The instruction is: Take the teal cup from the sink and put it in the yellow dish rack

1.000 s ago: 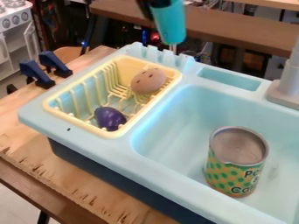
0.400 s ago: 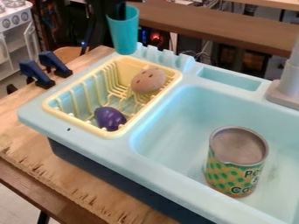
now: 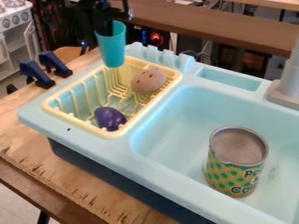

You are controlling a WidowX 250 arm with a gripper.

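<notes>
The black gripper (image 3: 107, 29) has hold of the teal cup (image 3: 112, 47) by its mouth, one dark finger reaching down inside the rim; how wide the fingers stand I cannot tell. The cup hangs open end up, close to upright, with its base over the far-left rim of the yellow dish rack (image 3: 86, 127).

It has just swung leftward from beyond the back edge of the sink unit (image 3: 169, 188), then come lower and nearer the camera, losing much of its lean. As I judge it, that brings the carried cup to the rack itself – though whether its base touches the rim cannot be told.

In the rack, a brown, potato-like piece (image 3: 147, 81) sits toward the right corner, rounded and matte, with dark pits. A glossy purple, egg-shaped piece (image 3: 109, 118) lies nearer the front corner. Neither has shifted. The rack is of smooth plastic bars, the cup a thin tapering shell.

Farther out, a can (image 3: 236, 162) with a metallic top and a patterned label stands in the basin near its front edge – a plain cylinder. The grey faucet (image 3: 286, 83) rises at the back right; rough-edged, pale wood (image 3: 76, 177) lies beneath the unit.
</notes>
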